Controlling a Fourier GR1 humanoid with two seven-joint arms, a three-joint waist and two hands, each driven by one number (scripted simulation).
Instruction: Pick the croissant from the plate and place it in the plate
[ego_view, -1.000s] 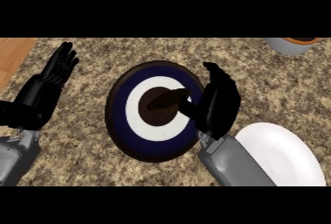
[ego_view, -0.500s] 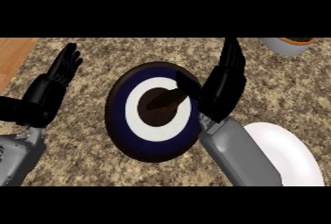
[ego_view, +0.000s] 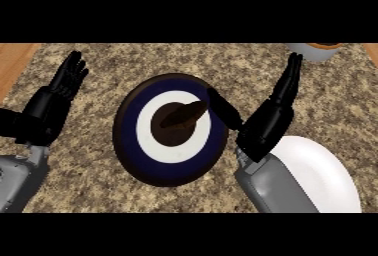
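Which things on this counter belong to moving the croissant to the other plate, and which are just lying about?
Job in hand:
croissant
dark blue plate under it
white plate
right robot hand, open beside the croissant

Lying about:
container at the top right edge
left robot hand, resting open at left
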